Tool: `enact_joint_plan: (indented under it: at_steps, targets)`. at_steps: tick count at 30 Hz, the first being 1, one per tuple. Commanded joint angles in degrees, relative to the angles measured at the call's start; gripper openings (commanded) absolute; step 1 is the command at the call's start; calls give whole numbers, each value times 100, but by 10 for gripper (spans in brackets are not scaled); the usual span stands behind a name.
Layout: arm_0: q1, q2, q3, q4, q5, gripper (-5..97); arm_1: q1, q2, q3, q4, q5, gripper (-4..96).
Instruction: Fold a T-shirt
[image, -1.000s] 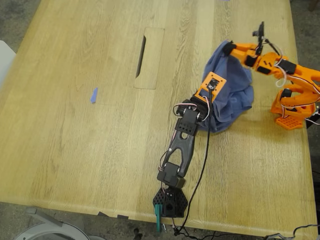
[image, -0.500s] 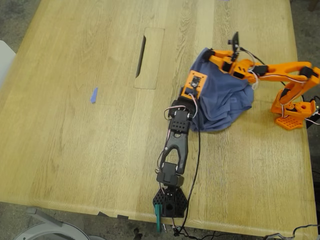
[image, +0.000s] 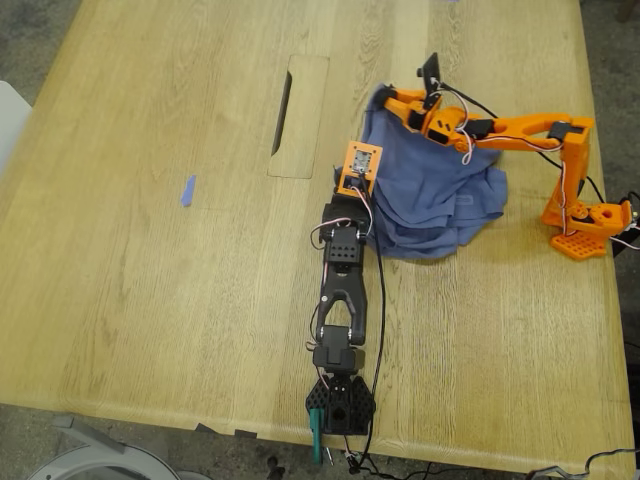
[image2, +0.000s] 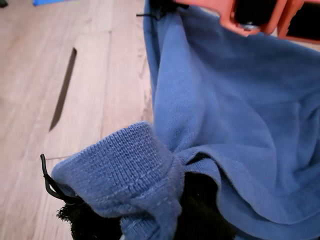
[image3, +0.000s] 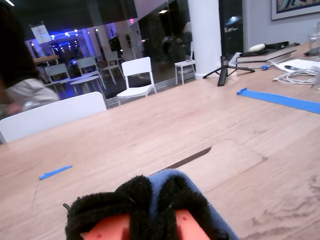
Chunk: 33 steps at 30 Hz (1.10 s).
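Observation:
The slate-blue T-shirt (image: 440, 200) lies bunched on the table toward the exterior view's right. My first gripper (image: 362, 170), on the black arm, is shut on a ribbed hem at the shirt's near left edge. In the first wrist view that hem (image2: 120, 175) wraps over the gripper (image2: 125, 220), and the cloth (image2: 235, 110) stretches beyond it. My second gripper (image: 385, 97), on the orange arm, is shut on the shirt's far left corner. In the second wrist view its black padded fingers (image3: 105, 205) pinch blue cloth (image3: 167, 180). The chest graphic is hidden.
A cable hatch with a slot (image: 298, 115) lies left of the shirt and also shows in the second wrist view (image3: 187, 159). A blue tape scrap (image: 187, 190) lies further left. The orange arm's base (image: 580, 225) stands at the right edge. A person (image3: 20, 60) is behind the table.
Both grippers have moved toward the exterior view's left with the shirt's edge held, drawing the bunched cloth out wider. The orange arm has stretched out further.

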Motion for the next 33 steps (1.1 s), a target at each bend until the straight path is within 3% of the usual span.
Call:
enact_joint_plan:
  at_steps: [1,8,13,20,33]
  targets:
    - [-246,510,-132,-677,44,-2,132,-404,-1301,141,18,38]
    - [-554,299,-141,-1116,53,-2,141,-2276,-4737,1670,9,38]
    - [-686,202,-88,-1266,53,-2,149,-5019,-9738,4192,-18,39]
    - [-668,114,-9,-1441,70,-2,308,-4544,-9729,5001,-132,34]
    - [193,1037,-940,1028,35,-1,378,-2725,-9729,8306,-237,26]
